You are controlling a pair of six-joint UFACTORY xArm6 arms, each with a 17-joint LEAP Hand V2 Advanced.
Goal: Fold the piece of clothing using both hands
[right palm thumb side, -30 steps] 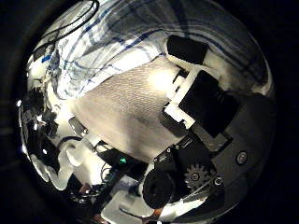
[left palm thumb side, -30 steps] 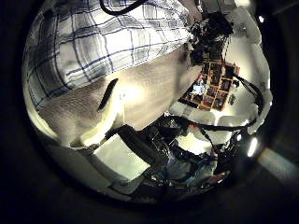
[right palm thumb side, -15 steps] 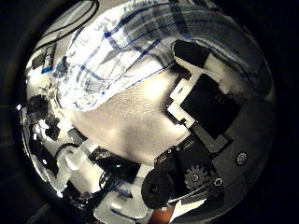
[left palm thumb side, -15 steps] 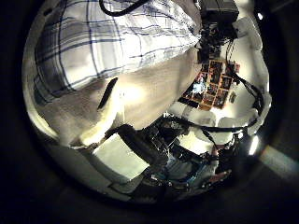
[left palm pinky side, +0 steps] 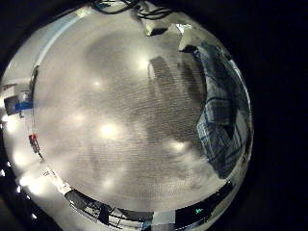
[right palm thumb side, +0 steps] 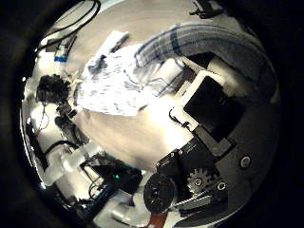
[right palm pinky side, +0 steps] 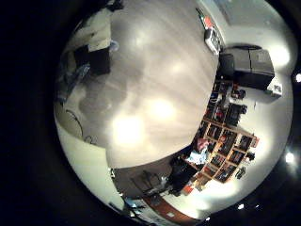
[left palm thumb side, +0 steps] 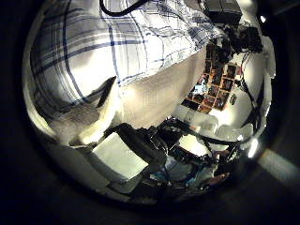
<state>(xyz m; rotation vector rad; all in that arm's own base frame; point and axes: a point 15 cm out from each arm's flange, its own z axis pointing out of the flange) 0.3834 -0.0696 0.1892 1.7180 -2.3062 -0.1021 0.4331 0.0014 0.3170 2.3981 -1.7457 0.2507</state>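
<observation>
1. The plaid shirt (left palm thumb side: 103, 47) lay bunched on the tabletop (left palm pinky side: 106, 115) — close under the left hand (left palm thumb side: 141, 155).
2. Right hand (right palm thumb side: 204, 104) hung above it; neither hand's grip could be told.
3. Best pinch matching edges and lift level — avoid twisting.
</observation>
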